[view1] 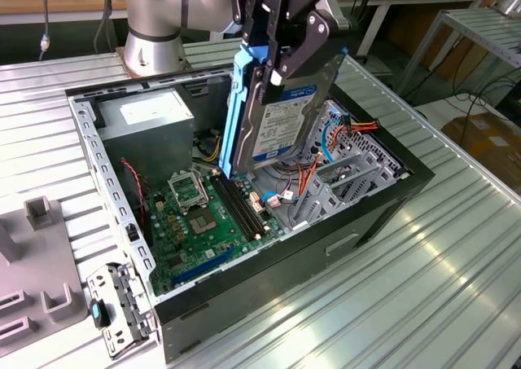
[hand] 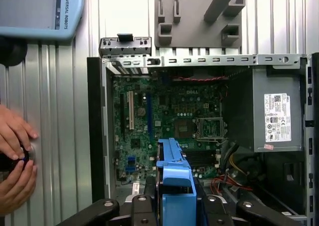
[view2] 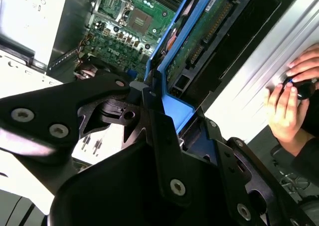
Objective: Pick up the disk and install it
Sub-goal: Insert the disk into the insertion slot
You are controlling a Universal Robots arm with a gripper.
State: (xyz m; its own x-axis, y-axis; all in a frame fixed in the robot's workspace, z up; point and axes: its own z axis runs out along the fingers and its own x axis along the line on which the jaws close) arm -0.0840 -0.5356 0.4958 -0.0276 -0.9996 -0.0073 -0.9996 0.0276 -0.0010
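My gripper (view1: 279,63) is shut on the disk (view1: 285,120), a silver-grey drive with a white and blue label and a blue rail (view1: 238,116) along its edge. The disk hangs on edge, tilted, above the open computer case (view1: 269,259), over the motherboard (view1: 199,214) and beside the metal drive cage (view1: 346,182). In the second wrist view the black fingers (view2: 157,131) clamp the disk's blue rail (view2: 174,106), and its green circuit board (view2: 202,34) faces the camera. In the first wrist view the blue rail (hand: 174,173) stands out above the gripper (hand: 174,208).
A grey power supply box (view1: 146,118) with a white sticker fills the case's far corner. Loose coloured cables (view1: 326,137) lie near the cage. A grey fixture (view1: 37,263) and a metal bracket (view1: 122,304) sit at the exterior view's left. A person's hands (hand: 15,156) rest on the table beside the case.
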